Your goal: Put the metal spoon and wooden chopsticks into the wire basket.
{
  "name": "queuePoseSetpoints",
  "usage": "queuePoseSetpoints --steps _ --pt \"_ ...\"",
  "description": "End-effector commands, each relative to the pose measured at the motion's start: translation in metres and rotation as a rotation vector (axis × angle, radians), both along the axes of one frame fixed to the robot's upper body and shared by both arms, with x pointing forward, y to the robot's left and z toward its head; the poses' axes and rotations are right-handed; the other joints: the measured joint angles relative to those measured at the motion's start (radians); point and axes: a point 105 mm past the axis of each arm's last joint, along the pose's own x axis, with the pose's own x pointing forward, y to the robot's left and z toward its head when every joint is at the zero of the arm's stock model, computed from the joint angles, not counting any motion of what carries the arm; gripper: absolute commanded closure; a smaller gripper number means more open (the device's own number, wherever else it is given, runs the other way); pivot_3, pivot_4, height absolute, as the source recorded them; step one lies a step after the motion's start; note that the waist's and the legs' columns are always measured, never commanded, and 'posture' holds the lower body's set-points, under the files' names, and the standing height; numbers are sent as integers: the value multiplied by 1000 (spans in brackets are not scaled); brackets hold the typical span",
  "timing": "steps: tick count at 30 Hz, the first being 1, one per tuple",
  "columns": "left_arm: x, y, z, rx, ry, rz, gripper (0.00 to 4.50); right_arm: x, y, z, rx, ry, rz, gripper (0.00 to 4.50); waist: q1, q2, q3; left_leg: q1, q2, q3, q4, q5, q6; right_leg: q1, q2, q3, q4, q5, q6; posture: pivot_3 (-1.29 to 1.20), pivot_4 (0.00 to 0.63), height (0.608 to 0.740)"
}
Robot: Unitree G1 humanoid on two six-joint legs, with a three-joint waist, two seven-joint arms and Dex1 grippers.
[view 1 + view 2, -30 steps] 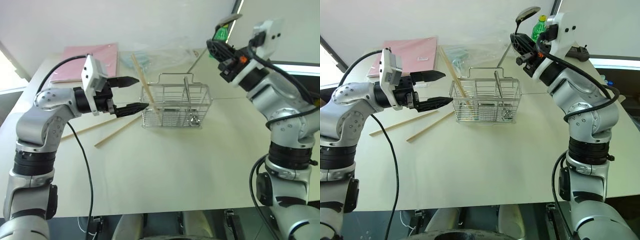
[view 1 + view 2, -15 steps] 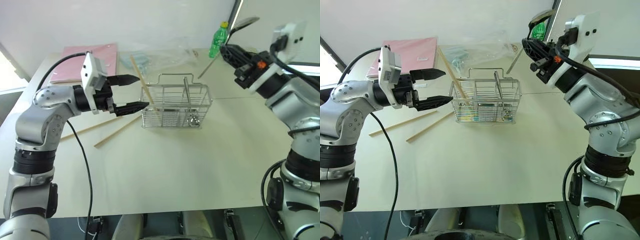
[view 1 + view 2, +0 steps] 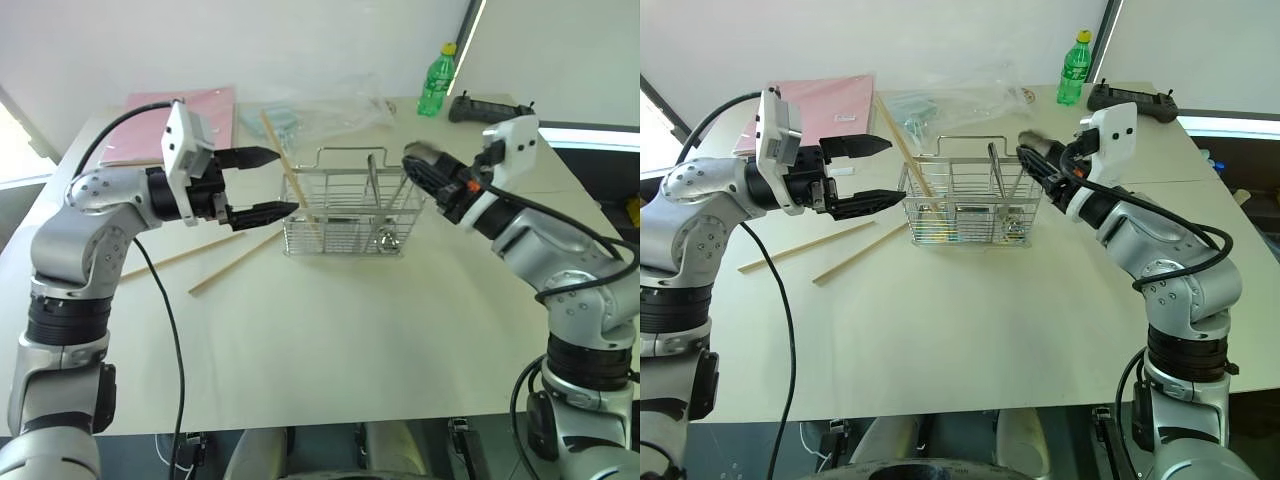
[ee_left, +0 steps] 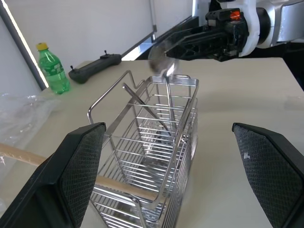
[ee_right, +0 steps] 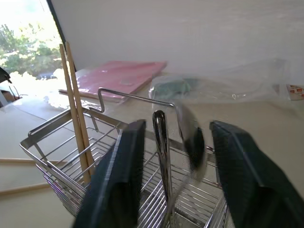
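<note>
Nearest you, two loose wooden chopsticks (image 3: 215, 262) are lying flat on the table (image 3: 330, 340), lower left of center in the head views, just left of the wire basket (image 3: 352, 215). L gripper (image 3: 262, 184) is hanging level at frame left, pointing right twd the basket, fingers spread wide w/ nothing btwn them; its lower fingertip is sitting just beside the basket's left end. Basket is standing upright at frame center, a chopstick pair (image 3: 283, 170) leaning in its left section, tips sticking out twd upper left. R gripper (image 3: 1035, 162) is reaching in from frame right over the basket's right end; in the R wrist view its fingers (image 5: 116, 185) are standing apart w/ the blurred metal spoon (image 5: 190, 137) btwn them, over the basket; can't tell if it's touching either one. Farther back: pink folder (image 3: 175, 120) upper left, clear plastic bag (image 3: 320, 108) top center, green bottle (image 3: 435, 80) and black controller (image 3: 490, 105) upper right.
</note>
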Motion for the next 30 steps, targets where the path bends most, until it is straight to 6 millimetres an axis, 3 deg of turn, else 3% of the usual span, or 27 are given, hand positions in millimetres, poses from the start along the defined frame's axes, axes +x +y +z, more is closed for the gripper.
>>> queuePoseSetpoints --steps 1,4,8,13,19,23,26,30 --pt "-4 0 11 10 -53 -2 0 -5 -1 10 -22 -53 5 132 0 0 0 0 0 0 0 0 0 0 0 0 0 0 0 0 150 722" --pt "-3 1 10 11 -53 3 0 -7 -5 14 -49 -66 8 132 0 0 0 0 0 0 0 0 0 0 0 0 0 0 0 0 150 722" --pt "0 6 10 20 -56 24 0 -16 -16 36 -112 -110 36 132 1 0 0 0 0 0 0 0 0 0 0 0 0 0 0 0 150 722" --pt "12 36 5 128 -53 94 0 -56 -19 57 -327 -118 265 132 1 0 0 0 0 0 0 0 0 0 0 -1 -1 0 0 0 150 722" --pt "30 85 -21 335 23 160 0 -99 -15 40 -479 -28 495 132 2 0 0 0 1 2 0 -2 3 1 0 -1 -2 -1 1 0 150 722" --pt "46 110 -45 483 95 190 0 -108 -11 23 -483 4 534 132 4 -1 0 0 1 3 1 -2 3 1 -1 -1 -2 -1 1 0 150 722" --pt "60 116 -65 570 131 198 0 -106 -7 16 -453 4 506 132 7 -2 0 -1 1 3 2 -2 3 1 -1 -1 -2 -1 1 0 150 722" --pt "78 106 -85 633 161 201 0 -109 -2 11 -425 -5 482 132 23 -3 0 -2 1 3 2 -2 3 0 -2 -1 -2 0 1 0 150 722"
